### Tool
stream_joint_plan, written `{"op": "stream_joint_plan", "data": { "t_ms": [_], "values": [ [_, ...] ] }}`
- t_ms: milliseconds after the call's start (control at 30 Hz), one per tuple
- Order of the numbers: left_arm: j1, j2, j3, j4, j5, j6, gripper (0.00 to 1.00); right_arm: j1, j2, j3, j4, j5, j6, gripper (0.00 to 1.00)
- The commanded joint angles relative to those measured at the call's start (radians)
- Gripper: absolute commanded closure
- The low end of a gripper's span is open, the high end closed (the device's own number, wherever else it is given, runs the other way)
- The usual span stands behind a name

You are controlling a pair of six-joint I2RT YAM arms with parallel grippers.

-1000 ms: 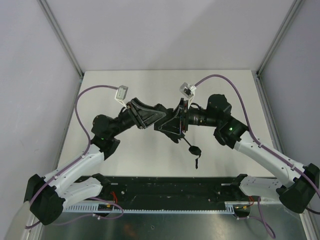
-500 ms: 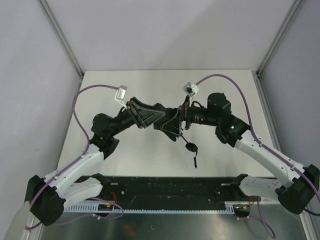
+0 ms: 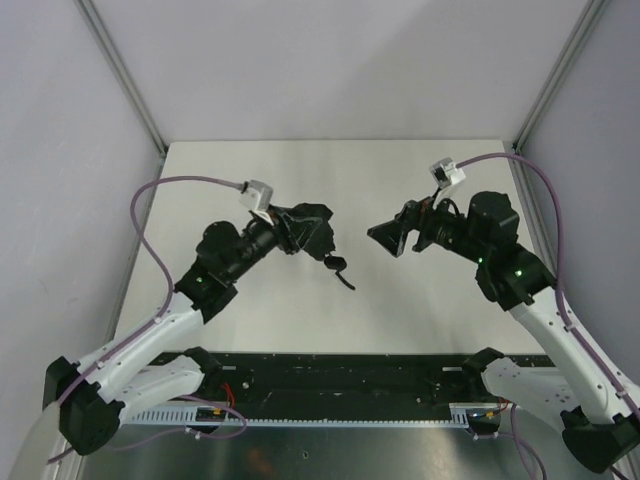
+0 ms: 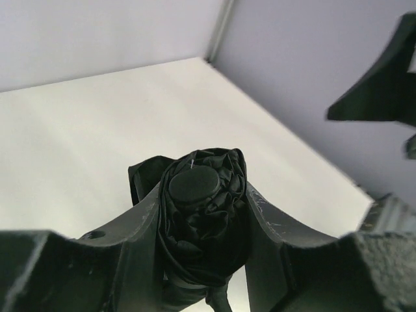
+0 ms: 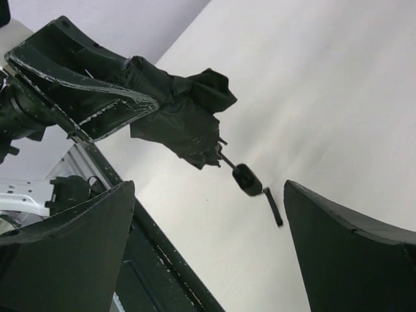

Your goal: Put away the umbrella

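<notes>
Black umbrella (image 4: pixel 198 208): folded, strap (image 5: pixel 273 207) dangling.
Left gripper (image 3: pixel 305 232): clamped around umbrella.
Right gripper (image 3: pixel 388 238): jaws spread wide, empty, well apart from umbrella.

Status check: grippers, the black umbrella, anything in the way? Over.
Left gripper shut on matte black fabric compact umbrella, held off the white table. Right gripper open, apart from it. Thin black strap dangling; nothing seen blocking.

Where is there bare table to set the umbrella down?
Bare: the far table strip before the back wall, and the near middle between the dangling strap, the open right tool and the black rail. Crowded: left of centre, where the left tool grips the umbrella.
</notes>
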Motion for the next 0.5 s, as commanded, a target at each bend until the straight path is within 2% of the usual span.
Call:
{"op": "stream_joint_plan", "data": {
  "t_ms": [0,200,467],
  "values": [
    [-0.088,0.055,0.026,0.038,-0.29,0.235,1.0,-0.009,-0.014,0.0,-0.11,0.092,-0.055,0.01],
    [-0.121,0.241,-0.067,0.16,-0.332,0.202,1.0,-0.01,-0.043,-0.082,-0.081,0.052,-0.026,0.01],
    [-0.136,0.509,-0.244,0.482,-0.356,0.131,1.0,-0.01,-0.069,-0.199,-0.024,0.013,0.008,0.01]
  ]
}}
